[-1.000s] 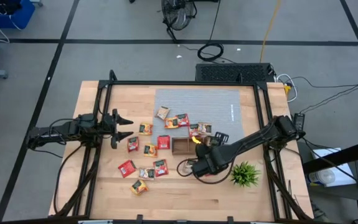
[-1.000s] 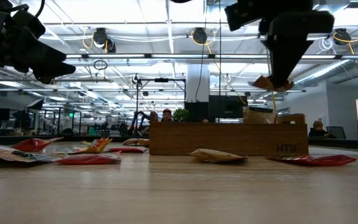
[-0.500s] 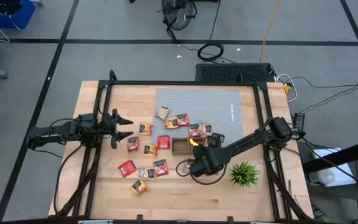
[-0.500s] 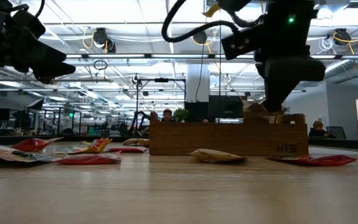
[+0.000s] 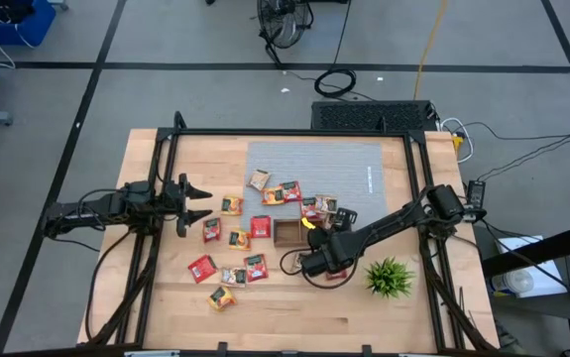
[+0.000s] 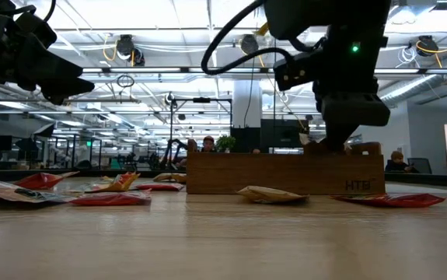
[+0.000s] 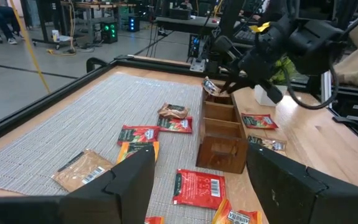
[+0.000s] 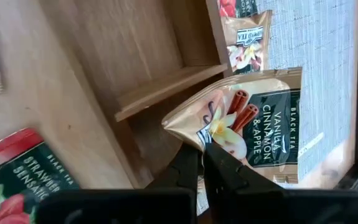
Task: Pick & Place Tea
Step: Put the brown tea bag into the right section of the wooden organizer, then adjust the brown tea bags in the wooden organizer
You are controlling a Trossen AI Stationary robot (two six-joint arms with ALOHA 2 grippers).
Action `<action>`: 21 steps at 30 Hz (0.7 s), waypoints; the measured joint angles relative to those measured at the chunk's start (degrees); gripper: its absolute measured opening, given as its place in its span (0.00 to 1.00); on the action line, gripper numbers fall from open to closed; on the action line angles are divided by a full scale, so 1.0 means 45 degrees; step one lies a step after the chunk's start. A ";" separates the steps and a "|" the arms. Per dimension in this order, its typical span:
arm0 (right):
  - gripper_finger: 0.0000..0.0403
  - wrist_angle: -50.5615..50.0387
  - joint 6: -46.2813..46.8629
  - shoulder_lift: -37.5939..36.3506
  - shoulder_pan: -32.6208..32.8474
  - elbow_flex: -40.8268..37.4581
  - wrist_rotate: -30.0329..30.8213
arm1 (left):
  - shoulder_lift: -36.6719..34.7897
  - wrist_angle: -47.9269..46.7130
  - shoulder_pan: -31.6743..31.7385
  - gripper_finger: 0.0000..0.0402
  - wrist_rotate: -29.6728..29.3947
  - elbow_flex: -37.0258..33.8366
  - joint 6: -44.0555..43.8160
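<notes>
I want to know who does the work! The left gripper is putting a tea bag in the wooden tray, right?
Not quite: it is the right gripper that holds the tea bag over the wooden tray, as the right wrist view shows. The left gripper waits off to the side.

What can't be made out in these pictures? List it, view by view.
- Right wrist view: the right gripper pinches a sachet over the tray. Whether the sachet touches the tray floor is unclear.
- High view: the right arm covers that sachet and part of the tray.
- Low view: the tray's front wall hides its compartments and the gripper's fingertips.
- High view: the loose sachets have labels too small to read.
</notes>
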 joint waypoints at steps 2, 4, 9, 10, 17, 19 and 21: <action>0.07 -0.0037 0.0022 0.0000 -0.0067 -0.0032 -0.0108 | 0.0000 0.0003 -0.0001 0.63 0.0001 -0.0001 -0.0003; 0.13 -0.0008 -0.0075 -0.0005 -0.0087 -0.0032 -0.0324 | -0.0005 0.0003 -0.0005 0.63 0.0002 0.0000 0.0002; 0.30 -0.0041 -0.0027 -0.0005 -0.0080 0.0008 -0.0381 | 0.0000 0.0003 -0.0005 0.63 0.0001 -0.0002 0.0000; 0.33 -0.0034 -0.0048 -0.0005 -0.0083 0.0029 -0.0389 | -0.0001 0.0001 -0.0003 0.63 0.0003 0.0000 -0.0003; 0.47 0.0364 -0.0903 -0.0440 -0.0203 0.0060 -0.1205 | 0.0000 0.0003 -0.0005 0.63 -0.0002 0.0000 -0.0001; 0.49 0.0421 -0.1165 -0.0547 -0.0261 0.0060 -0.1386 | 0.0000 0.0003 -0.0002 0.63 -0.0001 -0.0002 -0.0001; 0.50 0.0427 -0.1346 -0.0670 -0.0313 0.0067 -0.1438 | -0.0003 0.0003 -0.0003 0.63 0.0000 0.0000 0.0000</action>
